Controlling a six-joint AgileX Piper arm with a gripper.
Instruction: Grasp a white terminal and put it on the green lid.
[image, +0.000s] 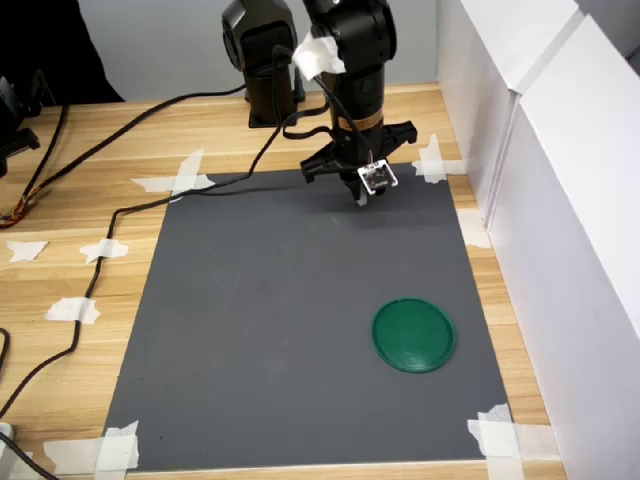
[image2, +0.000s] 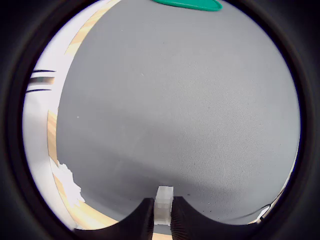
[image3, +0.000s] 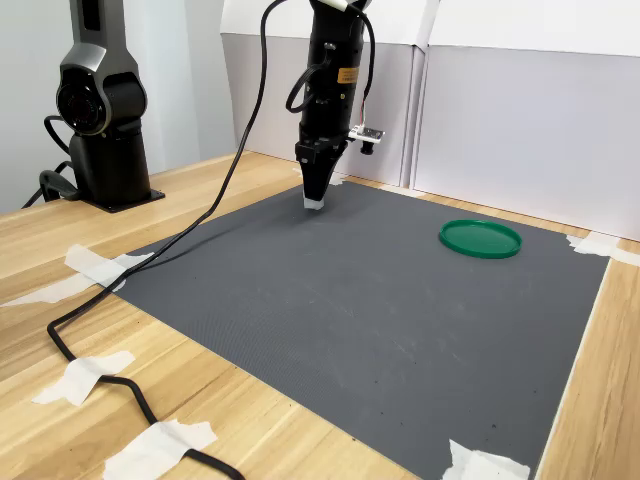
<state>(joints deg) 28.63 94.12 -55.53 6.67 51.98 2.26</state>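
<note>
the gripper (image2: 163, 216) is clamped on the white terminal (image2: 163, 204), which sits between the two dark fingertips at the bottom centre of the wrist view, its top poking out past them. in the second exterior view the same white piece (image3: 314, 203) shows at the tip of the gripper (image3: 314, 196), at or just above the grey mat (image3: 380, 300); whether it is touching the mat cannot be told.

the step in hand looks like the carry: the grasp is made, the placing is not. to do it well, lift straight up first so the piece does not drag, keep the squeeze steady since so little of the piece is held, then travel across to the green lid (image: 413, 335), which lies well apart in the lower right of the first exterior view, and let go only once low over its middle.

the arm hangs near vertical over the mat's far edge in the upper centre of the first exterior view, wrist pointing straight down, a black cable (image3: 235, 170) trailing off it.
</note>
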